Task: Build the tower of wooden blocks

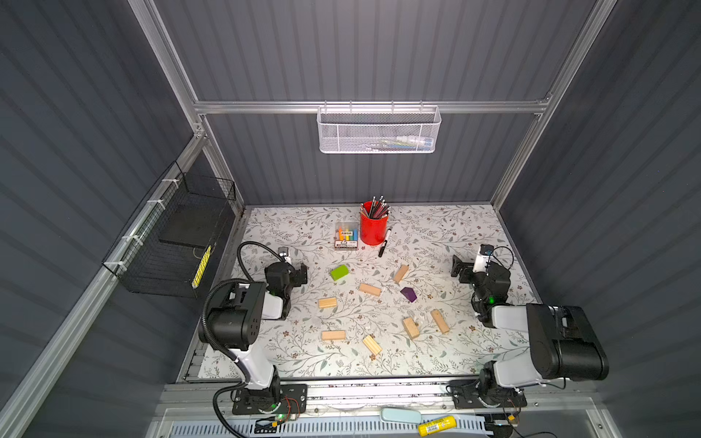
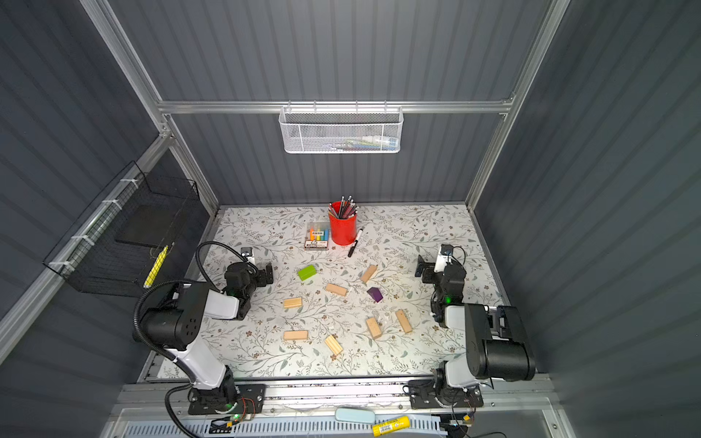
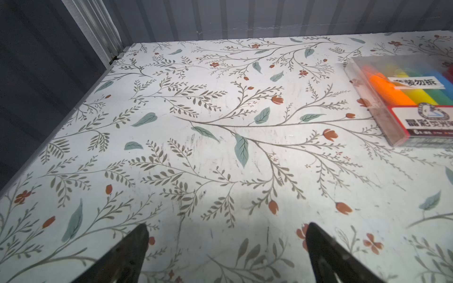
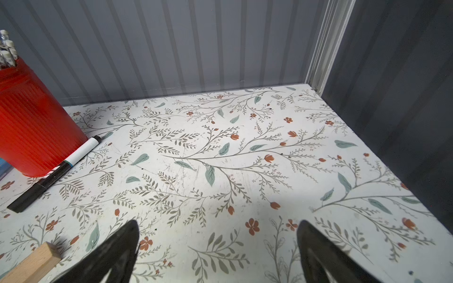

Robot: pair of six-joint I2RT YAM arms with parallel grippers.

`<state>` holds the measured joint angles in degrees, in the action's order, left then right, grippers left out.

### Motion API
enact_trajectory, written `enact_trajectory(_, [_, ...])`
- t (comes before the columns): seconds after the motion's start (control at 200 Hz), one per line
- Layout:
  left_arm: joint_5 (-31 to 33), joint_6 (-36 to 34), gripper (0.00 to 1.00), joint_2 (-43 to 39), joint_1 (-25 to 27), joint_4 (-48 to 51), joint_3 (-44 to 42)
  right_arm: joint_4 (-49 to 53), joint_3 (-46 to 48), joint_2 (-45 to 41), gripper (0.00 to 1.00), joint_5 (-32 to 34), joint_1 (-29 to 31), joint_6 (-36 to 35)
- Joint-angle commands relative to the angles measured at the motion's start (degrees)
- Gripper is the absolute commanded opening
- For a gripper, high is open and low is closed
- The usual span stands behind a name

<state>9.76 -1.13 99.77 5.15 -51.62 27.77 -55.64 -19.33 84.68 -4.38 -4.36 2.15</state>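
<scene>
Several pale wood blocks [image 1: 370, 289] lie scattered flat on the floral table [image 1: 436, 227], none stacked. A lime green block [image 1: 338, 272] [image 2: 307, 272] and a purple block [image 1: 409, 294] [image 2: 374, 294] lie among them. No tower is in view. My left gripper [image 1: 301, 273] [image 3: 226, 226] hovers open at the table's left side, left of the green block, with only bare table between its fingers. My right gripper [image 1: 457, 267] [image 4: 218, 221] stands open at the right side, empty. One pale block's end [image 4: 31, 264] lies beside it.
At the back middle stand a red pencil cup [image 1: 373, 227], a clear box of markers [image 1: 346, 236] [image 3: 404, 98] and a black marker pen [image 1: 385, 246] [image 4: 56, 171]. A white mesh basket [image 1: 377, 131] hangs on the back wall, a black wire basket [image 1: 178, 242] on the left wall.
</scene>
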Motion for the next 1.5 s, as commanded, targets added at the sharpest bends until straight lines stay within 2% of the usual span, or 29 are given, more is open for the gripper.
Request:
enact_trajectory(0.0, [-0.40, -0.98, 1.00, -1.51, -0.49, -0.03, -0.66, 0.09, 0.57, -1.23, 0.99, -0.26, -0.03, 0.22])
enact_trajectory(1.286, [-0.02, -0.90, 1.00, -1.59, -0.49, -0.88, -1.05, -0.04, 0.70, -1.27, 0.99, -0.38, -0.03, 0.22])
enact_trajectory(1.416, [-1.73, -1.59, 1.00, -5.19, -0.49, -0.08, -2.13, -0.70, 1.71, -2.94, 0.99, -1.94, -0.03, -0.27])
enact_trajectory(1.496, [-1.61, -1.28, 1.00, -9.29, -0.49, 1.95, -2.92, 2.76, 1.64, -6.70, 0.99, -1.17, 0.01, 0.04])
